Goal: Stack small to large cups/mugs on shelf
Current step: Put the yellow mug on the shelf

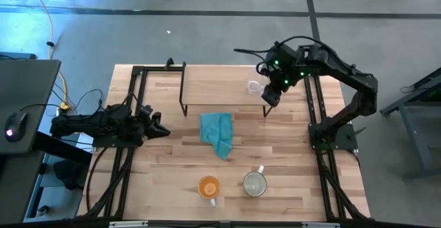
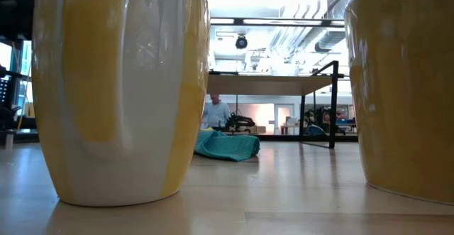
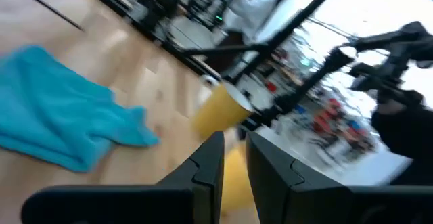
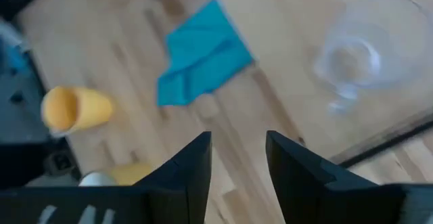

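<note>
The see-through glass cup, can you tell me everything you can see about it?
The glass cup is small, clear and round, with a little handle on one side. It looks like glass and seems empty. It stands upright, mouth up, on the wooden shelf, near the shelf's right end. The right claw is open, close beside it and not holding it. Nothing but the shelf appears to touch it. The teal cloth lies apart on the table below.

You had a grey concrete floor (image 1: 207, 21) around the wooden table (image 1: 172, 166), crossed by a dark seam on the far side. A desk (image 1: 24, 83) with a mouse (image 1: 15, 126) stood to the left. Across the room, bright ceiling lights (image 2: 284, 11) glared, and a person (image 2: 215, 112) was there.
</note>
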Tool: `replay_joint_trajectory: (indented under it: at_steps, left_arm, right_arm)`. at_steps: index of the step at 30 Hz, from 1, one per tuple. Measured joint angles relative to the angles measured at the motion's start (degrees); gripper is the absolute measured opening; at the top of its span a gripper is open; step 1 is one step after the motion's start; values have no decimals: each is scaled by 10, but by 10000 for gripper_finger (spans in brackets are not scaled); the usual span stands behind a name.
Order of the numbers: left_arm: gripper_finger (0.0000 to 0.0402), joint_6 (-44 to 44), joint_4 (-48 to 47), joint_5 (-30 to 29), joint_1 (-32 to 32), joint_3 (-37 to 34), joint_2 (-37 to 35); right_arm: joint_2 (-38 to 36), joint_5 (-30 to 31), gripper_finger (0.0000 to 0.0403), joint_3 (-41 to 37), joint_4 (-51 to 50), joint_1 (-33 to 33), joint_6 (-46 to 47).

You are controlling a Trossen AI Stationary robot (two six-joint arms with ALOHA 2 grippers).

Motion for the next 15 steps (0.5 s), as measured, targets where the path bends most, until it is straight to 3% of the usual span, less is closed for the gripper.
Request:
replay_joint_trajectory:
  at_steps: [9,15]
  left_arm:
    - [53,-78,18,80,0,0,3]
    - [53,-108,75,111,-21,0,51]
  right_arm:
    - [0,-4,133,10,65,76,-26]
    - [0,-4,133,10,58,86,23]
